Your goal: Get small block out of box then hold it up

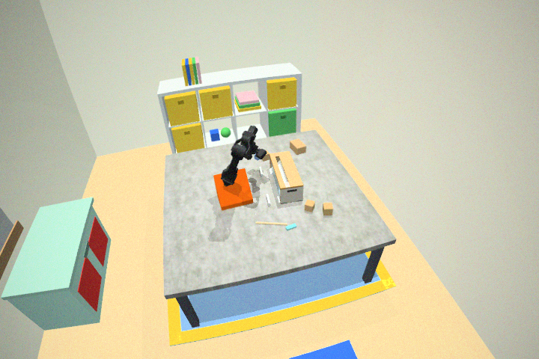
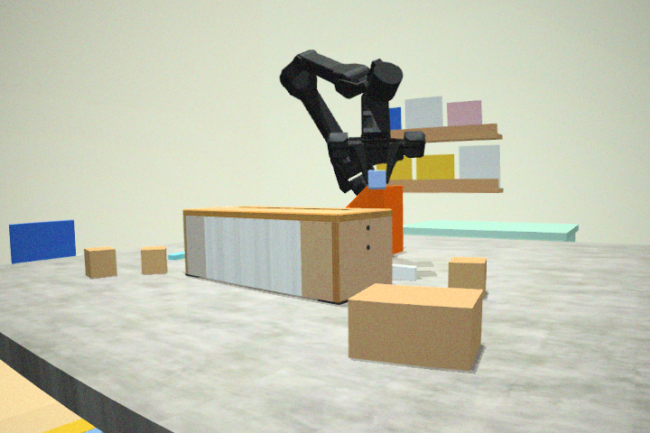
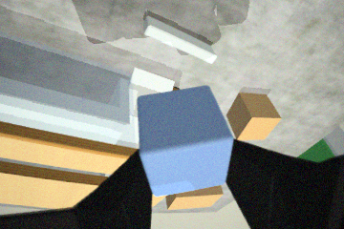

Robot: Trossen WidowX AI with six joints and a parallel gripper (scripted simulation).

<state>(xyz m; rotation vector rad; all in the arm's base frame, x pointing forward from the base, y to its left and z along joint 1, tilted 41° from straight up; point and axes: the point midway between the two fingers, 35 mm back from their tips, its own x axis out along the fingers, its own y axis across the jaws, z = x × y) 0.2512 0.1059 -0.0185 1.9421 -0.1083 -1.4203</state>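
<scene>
The small blue block [image 1: 257, 157] [image 2: 376, 179] [image 3: 184, 121] is between the fingers of my gripper [image 2: 377, 176] [image 3: 181, 149], which is shut on it. It hangs in the air, clear of the table [image 1: 219, 262] [image 2: 234, 357]. The clear-fronted box [image 1: 293, 171] [image 2: 252, 255] [image 3: 41, 152] stands upright with its wooden top. In the exterior view the block appears higher than that top; in the top view it appears left of the box's far end. In the wrist view the block hides part of the box's end. The box's shelf is not clearly seen.
A large tan block [image 1: 297, 146] [image 2: 413, 327] and a smaller one [image 2: 467, 275] [image 3: 253, 116] stand near the box's far end. Two tan cubes [image 1: 309, 206] [image 1: 327, 209] stand at its near end. A white bar [image 1: 268, 200] and a cyan-tipped stick [image 1: 272, 223] lie on the table.
</scene>
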